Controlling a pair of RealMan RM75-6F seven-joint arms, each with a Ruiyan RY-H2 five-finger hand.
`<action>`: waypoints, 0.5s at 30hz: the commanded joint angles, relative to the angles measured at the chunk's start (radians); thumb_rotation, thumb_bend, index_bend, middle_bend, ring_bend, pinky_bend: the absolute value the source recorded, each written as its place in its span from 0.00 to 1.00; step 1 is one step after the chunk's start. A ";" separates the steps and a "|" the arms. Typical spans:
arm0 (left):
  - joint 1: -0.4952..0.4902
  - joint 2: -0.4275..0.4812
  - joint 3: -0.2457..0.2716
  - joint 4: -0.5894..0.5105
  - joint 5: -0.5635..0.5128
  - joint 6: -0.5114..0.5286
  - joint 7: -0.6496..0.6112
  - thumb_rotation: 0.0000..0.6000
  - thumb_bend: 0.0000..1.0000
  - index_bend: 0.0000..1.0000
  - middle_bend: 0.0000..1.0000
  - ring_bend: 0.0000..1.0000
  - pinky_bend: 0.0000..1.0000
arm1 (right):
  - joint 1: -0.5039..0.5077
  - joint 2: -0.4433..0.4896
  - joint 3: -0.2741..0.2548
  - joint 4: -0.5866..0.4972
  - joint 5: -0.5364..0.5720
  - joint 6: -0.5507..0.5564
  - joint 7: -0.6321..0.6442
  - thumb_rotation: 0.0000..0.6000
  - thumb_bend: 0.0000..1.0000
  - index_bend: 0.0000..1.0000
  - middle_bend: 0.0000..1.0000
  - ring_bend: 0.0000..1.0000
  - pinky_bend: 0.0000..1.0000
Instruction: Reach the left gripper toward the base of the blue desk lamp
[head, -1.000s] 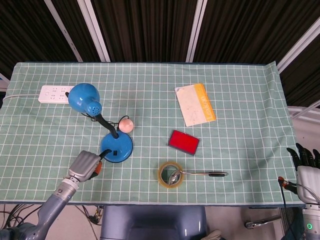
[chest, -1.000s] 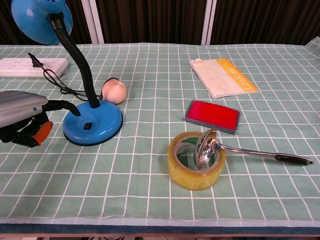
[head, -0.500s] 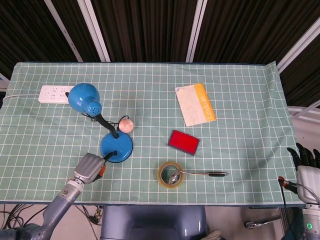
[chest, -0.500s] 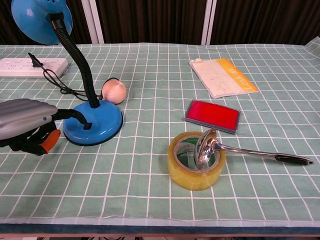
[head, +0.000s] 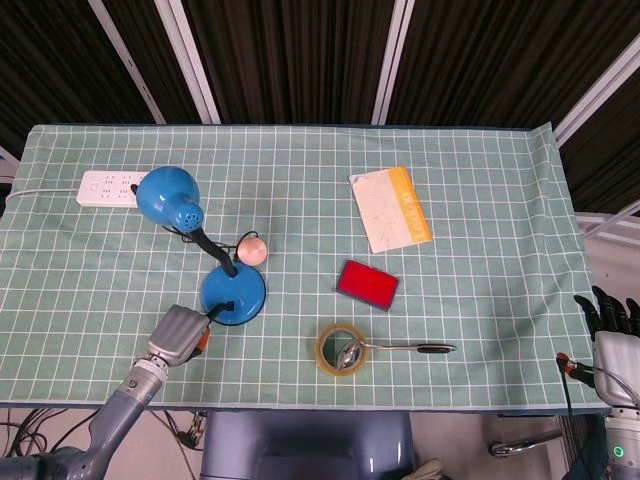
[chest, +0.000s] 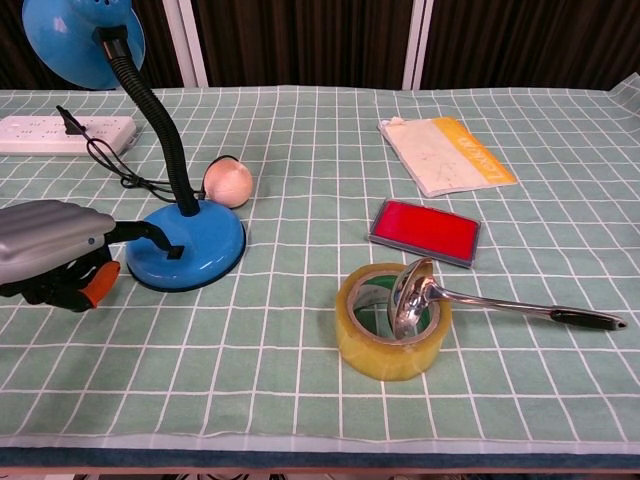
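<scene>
The left hand's (chest: 50, 250) dark fingertip touches, or nearly touches, the switch on the round base of the blue gooseneck desk lamp (chest: 190, 247), holding nothing; finger spread unclear. The right hand (head: 612, 330) hangs off the green checked tablecloth's (head: 480, 240) edge.

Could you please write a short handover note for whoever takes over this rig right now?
Left hand: low over the table at the near left, right beside the lamp base, with one finger over its switch; whether it touches cannot be told. It holds nothing.
Right hand: parked off the table's right edge, holding nothing.
Blue desk lamp: upright, with its cord running back to the power strip.
Nearby: a pink ball just behind the base; a ladle resting in the tape roll.
Done: the reach is practically finished.
Left: at most a slight closing move onto the base.
</scene>
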 joint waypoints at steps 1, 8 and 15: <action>-0.005 0.000 0.005 0.001 -0.007 -0.005 0.008 1.00 0.75 0.19 0.84 0.74 0.79 | 0.000 0.000 0.000 0.000 0.001 -0.001 -0.001 1.00 0.24 0.18 0.10 0.11 0.00; -0.011 0.003 0.014 -0.002 -0.014 -0.016 0.005 1.00 0.75 0.22 0.83 0.74 0.79 | 0.000 -0.001 0.001 0.000 0.002 0.000 -0.003 1.00 0.24 0.17 0.10 0.11 0.00; -0.021 0.006 0.024 -0.004 -0.015 -0.026 0.011 1.00 0.75 0.25 0.84 0.74 0.78 | 0.001 -0.001 0.001 -0.001 0.002 0.000 -0.002 1.00 0.24 0.17 0.10 0.11 0.00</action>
